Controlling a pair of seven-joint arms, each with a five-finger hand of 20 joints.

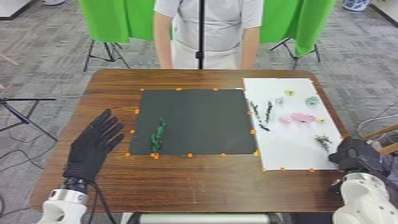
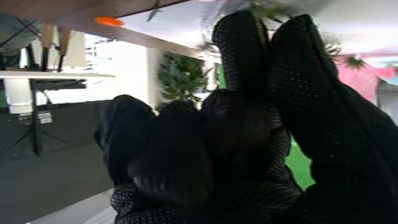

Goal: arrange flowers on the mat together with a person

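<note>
Head view and right wrist view inspected: no text, label, brand, number or sign is legible on any surface.

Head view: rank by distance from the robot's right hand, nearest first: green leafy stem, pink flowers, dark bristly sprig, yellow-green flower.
From right hand:
1. Dark bristly sprig, white sheet, near right
2. Pink flowers, mid-sheet
3. Yellow-green flower, far sheet
4. Green leafy stem, dark mat's left
</note>
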